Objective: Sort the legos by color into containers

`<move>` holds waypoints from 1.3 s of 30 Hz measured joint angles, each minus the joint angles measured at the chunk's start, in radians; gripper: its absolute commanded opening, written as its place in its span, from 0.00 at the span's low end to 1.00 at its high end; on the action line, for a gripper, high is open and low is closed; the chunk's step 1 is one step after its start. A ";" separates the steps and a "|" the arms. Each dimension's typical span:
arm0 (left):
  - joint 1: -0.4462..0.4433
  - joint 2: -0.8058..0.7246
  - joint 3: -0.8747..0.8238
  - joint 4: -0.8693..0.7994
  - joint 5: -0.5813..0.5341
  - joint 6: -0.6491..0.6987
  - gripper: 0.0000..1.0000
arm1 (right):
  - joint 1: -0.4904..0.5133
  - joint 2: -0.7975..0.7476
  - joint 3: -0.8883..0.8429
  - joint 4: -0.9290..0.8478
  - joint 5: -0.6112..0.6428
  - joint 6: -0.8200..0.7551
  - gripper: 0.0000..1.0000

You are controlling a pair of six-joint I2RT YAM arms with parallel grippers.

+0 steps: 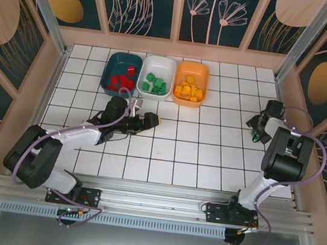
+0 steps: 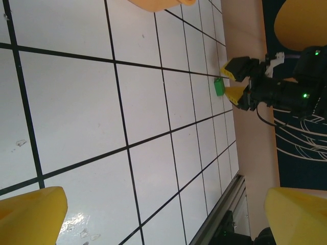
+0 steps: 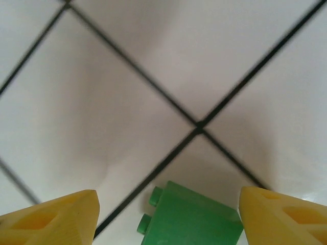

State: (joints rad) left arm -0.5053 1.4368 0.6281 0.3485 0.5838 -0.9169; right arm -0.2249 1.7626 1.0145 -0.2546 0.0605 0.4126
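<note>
- The green brick (image 3: 191,219) lies flat on the white tiled table (image 1: 208,153), studs pointing left, at the bottom edge of the right wrist view. In the top view this places it at the far right of the table, close to the side wall (image 2: 245,41).
- The right gripper (image 3: 168,203) straddles it with jaws parted. There is a clear gap on the left finger's side, the right finger is close to the brick, and nothing is gripped.
- Step in hand, as judged: pickup of a stray green piece, approach made, closure not yet done.
- Next move calls for seating the brick fully between the fingers, closing, lifting, then carrying it to the white tub (image 1: 162,66) at upper centre.
- That tub sits between the teal tub (image 1: 116,62) and the orange tub (image 1: 194,66), so the drop needs to be accurate. Each tub holds sorted bricks (image 1: 155,85) of one colour.
- The left gripper (image 1: 153,120) is spread wide and empty, just below the white tub. That arm lies across the likely carry path and may obstruct delivery.
</note>
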 measured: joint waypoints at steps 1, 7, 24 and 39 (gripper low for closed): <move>0.000 0.000 0.000 0.000 0.000 0.000 0.98 | 0.014 -0.002 -0.001 0.002 -0.006 -0.002 0.72; 0.000 0.001 0.000 0.000 0.000 0.007 0.99 | 0.098 -0.047 -0.042 -0.012 -0.055 -0.003 0.71; 0.010 -0.043 0.041 -0.107 -0.076 0.033 0.99 | 0.145 0.017 0.043 -0.102 0.034 -0.020 0.58; 0.245 -0.234 0.058 -0.340 -0.150 0.073 0.99 | 0.201 0.000 0.048 -0.105 0.040 -0.032 0.25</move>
State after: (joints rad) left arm -0.2600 1.2030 0.6857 0.0086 0.4343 -0.8440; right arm -0.0238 1.7622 1.0622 -0.3592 0.1005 0.3809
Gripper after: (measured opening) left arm 0.985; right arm 0.298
